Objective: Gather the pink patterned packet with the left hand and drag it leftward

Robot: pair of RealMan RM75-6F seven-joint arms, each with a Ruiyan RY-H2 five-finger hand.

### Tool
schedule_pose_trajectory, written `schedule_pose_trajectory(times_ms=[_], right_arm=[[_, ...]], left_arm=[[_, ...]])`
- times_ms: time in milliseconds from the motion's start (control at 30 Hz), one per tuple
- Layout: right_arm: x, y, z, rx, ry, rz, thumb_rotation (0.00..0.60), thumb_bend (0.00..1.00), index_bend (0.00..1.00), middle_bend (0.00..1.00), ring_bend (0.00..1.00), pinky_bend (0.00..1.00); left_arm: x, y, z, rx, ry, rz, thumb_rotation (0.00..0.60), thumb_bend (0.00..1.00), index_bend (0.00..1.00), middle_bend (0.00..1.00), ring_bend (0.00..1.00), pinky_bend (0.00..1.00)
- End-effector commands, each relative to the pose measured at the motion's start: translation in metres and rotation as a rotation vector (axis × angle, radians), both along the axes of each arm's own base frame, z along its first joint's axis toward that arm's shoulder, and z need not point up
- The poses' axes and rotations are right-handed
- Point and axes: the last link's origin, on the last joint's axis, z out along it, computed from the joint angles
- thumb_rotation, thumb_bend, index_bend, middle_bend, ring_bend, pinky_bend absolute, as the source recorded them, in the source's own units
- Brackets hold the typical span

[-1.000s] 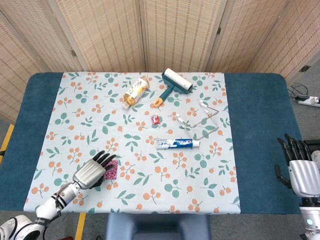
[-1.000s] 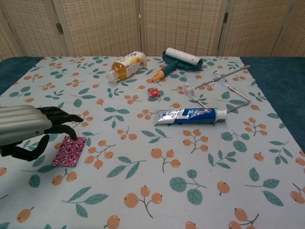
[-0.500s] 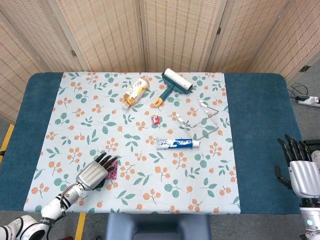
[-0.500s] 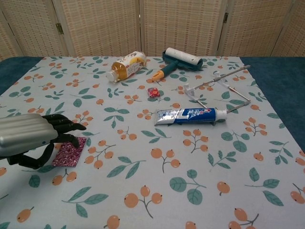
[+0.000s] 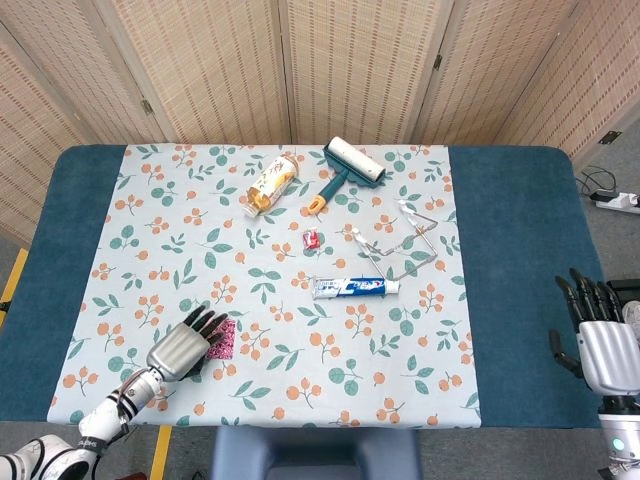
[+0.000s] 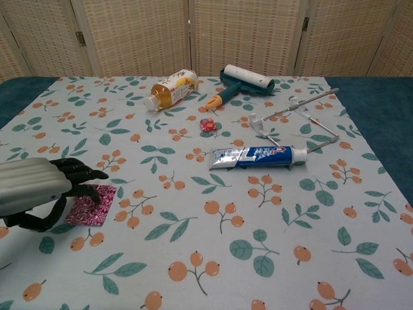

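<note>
- Both views are bright, with even and soft light that seems to come from above.
- Shadows are weak and short, for example under the left hand (image 6: 35,190).
- Everything stays sharp, without glare.

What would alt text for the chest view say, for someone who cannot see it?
A silver and black robot left hand rests its fingertips on a small pink patterned packet at the near left of a floral tablecloth. Farther back lie a blue and white toothpaste tube, a yellow bottle, a teal lint roller and a white wire hanger.
</note>
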Motion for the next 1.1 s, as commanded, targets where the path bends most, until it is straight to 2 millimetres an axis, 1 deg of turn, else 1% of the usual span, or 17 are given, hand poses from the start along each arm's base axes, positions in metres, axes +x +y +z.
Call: schedule_pose_trajectory(times_ms=[33, 467, 600, 667, 800, 1100], right_arm=[[0.000, 0.000, 0.000, -0.003, -0.001, 0.000, 0.599, 0.53, 0.00, 0.00, 0.00, 0.00], [-0.002, 0.005, 0.003, -0.018, -0.007, 0.000, 0.600, 0.53, 0.00, 0.00, 0.00, 0.00], [-0.003, 0.007, 0.003, -0.022, -0.010, 0.000, 0.600, 0.53, 0.00, 0.00, 0.00, 0.00], [-0.003, 0.007, 0.003, -0.023, -0.011, -0.001, 0.599, 0.53, 0.00, 0.00, 0.00, 0.00], [-0.004, 0.008, 0.003, -0.022, -0.014, 0.001, 0.599, 0.53, 0.00, 0.00, 0.00, 0.00], [-0.007, 0.009, 0.004, -0.026, -0.017, -0.004, 0.599, 0.53, 0.00, 0.00, 0.00, 0.00]], left_arm=[[-0.007, -0.001, 0.004, 0.009, 0.018, 0.013, 0.366, 0.96, 0.25, 0.00, 0.00, 0.00], [-0.047, -0.006, 0.036, 0.077, 0.128, 0.116, 0.370, 0.96, 0.26, 0.00, 0.00, 0.00], [-0.051, -0.008, 0.048, 0.105, 0.132, 0.140, 0.367, 0.96, 0.26, 0.00, 0.00, 0.00], [-0.050, -0.008, 0.051, 0.115, 0.123, 0.141, 0.367, 0.96, 0.26, 0.00, 0.00, 0.00], [-0.036, -0.009, 0.051, 0.115, 0.082, 0.112, 0.369, 0.96, 0.25, 0.00, 0.00, 0.00], [-0.002, -0.010, 0.025, 0.044, 0.017, 0.037, 0.366, 0.96, 0.24, 0.00, 0.00, 0.00]])
